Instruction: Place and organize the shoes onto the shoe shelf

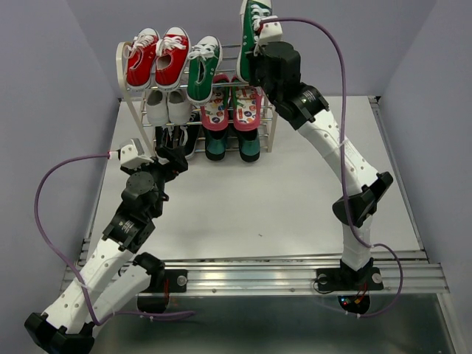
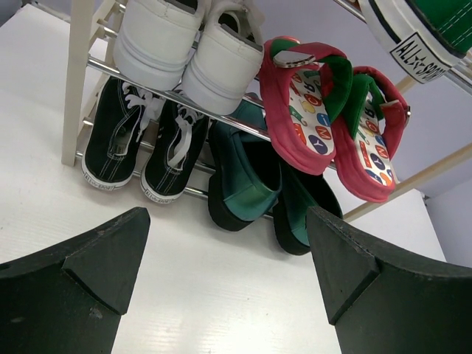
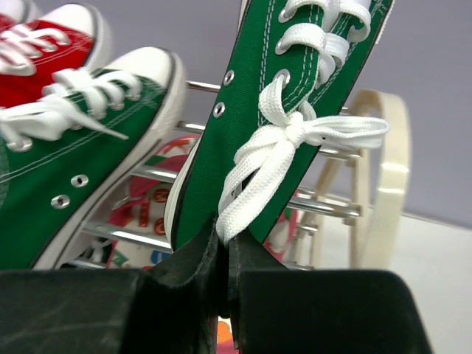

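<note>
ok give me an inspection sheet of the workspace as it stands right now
surface: white table, bare in front of the rack
job's things: shoe shelf at the far edge; one green sneaker on the top tier; second green sneaker held tilted above the top tier; pink flip-flops on the middle tier; green loafers on the bottom tier
clutter: red sneakers top tier, white sneakers middle tier, black sneakers bottom tier
grippers: left gripper open and holding nothing, well above the table before the shelf; right gripper shut on the second green sneaker
cables: a purple cable loops off each wrist
surroundings: plain lavender walls
</note>
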Robot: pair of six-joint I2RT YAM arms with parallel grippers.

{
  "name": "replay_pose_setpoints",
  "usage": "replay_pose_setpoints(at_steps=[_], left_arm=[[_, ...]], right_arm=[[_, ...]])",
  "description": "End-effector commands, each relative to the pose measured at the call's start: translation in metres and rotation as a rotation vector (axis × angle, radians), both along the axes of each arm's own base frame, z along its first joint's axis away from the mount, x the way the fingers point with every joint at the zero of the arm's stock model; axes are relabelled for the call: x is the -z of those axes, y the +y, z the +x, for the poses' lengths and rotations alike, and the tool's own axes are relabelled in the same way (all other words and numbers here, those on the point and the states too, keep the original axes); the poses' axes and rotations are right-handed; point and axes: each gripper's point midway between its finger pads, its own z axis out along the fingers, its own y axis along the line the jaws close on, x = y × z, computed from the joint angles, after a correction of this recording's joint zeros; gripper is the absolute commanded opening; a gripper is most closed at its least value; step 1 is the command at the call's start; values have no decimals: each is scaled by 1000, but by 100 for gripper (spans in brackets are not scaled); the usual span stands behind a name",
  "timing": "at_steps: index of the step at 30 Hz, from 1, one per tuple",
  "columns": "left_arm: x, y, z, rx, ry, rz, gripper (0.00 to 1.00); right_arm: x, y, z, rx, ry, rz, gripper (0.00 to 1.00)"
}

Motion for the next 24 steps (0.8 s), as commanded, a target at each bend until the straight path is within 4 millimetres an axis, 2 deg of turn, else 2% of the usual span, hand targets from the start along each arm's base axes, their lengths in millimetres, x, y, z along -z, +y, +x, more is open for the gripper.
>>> replay_pose_setpoints(at_steps=[1, 9, 13, 17, 19, 22, 24], left_arm=[[-16, 5, -1, -25, -40, -25, 99], [-17, 3, 0, -17, -43, -25, 99], [-17, 3, 0, -17, -43, -25, 99], [-17, 2, 0, -12, -43, -24, 99], [-20, 2, 0, -12, -49, -31, 99], [-30, 1, -1, -2, -67, -48, 99], [-33, 0, -1, 2, -73, -45, 99]], right_arm=[[-91, -57, -18, 223, -208, 122, 1], [-63, -53, -12, 220, -141, 29, 1], [-59, -46, -12, 172, -136, -11, 4], [-64, -51, -15, 186, -139, -19, 6], [-67, -55, -16, 206, -143, -14, 16], [-64, -55, -14, 212, -140, -24, 38], [-64, -54, -12, 212, -141, -21, 45]])
